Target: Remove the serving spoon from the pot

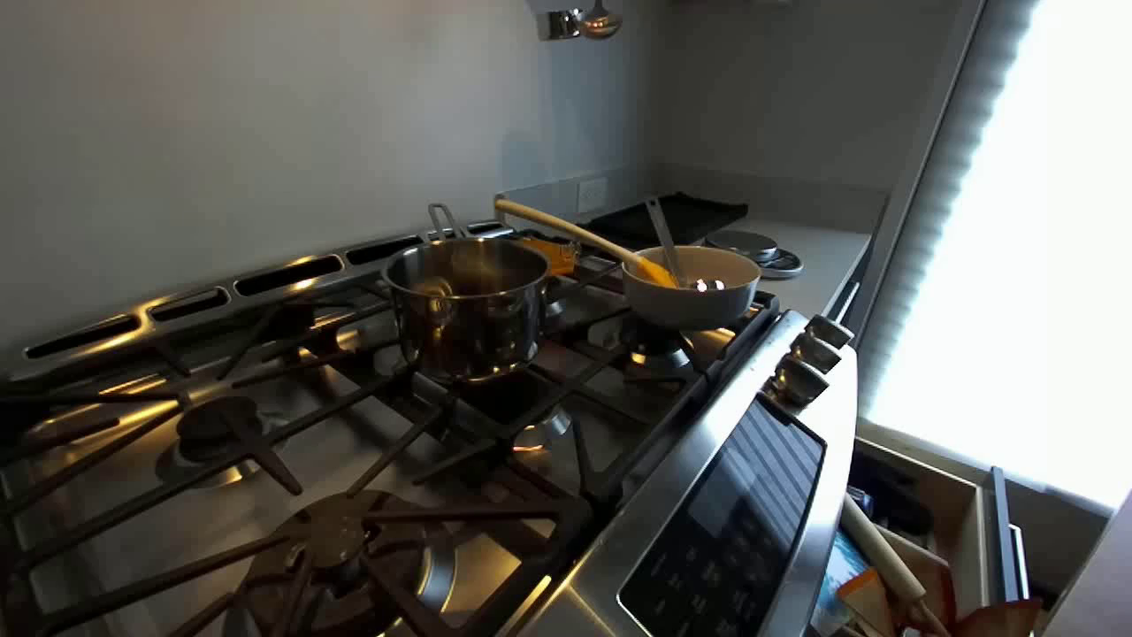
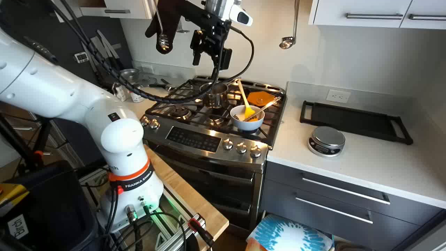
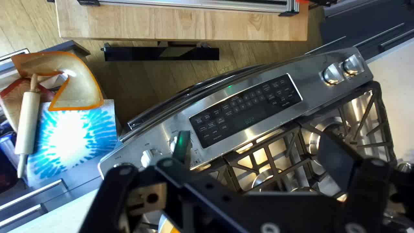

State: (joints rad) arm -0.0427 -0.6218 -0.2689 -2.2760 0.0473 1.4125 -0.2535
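The serving spoon (image 1: 575, 232) has a long pale-yellow handle and a yellow-orange head. Its head rests inside the pot (image 1: 694, 305), and its handle leans over the rim towards the back wall. The spoon (image 2: 244, 94) and the pale, bowl-shaped pot (image 2: 246, 124) also show together in an exterior view. A long pale metal strip (image 2: 266, 106) also sticks out of the pot; whether it is a handle or a utensil I cannot tell. My gripper (image 2: 211, 62) is open and empty, high above the stove. In the wrist view its fingers (image 3: 258, 152) stand wide apart; only a sliver of the pot's rim (image 3: 163, 223) shows.
A shiny steel saucepan (image 1: 469, 305) stands beside the pot on the black grates. An orange trivet (image 2: 260, 98) lies behind the pot. A black tray (image 2: 353, 120) and a scale (image 2: 327, 141) are on the counter. A ladle (image 2: 287, 42) and an oven mitt (image 2: 170, 19) hang on the wall.
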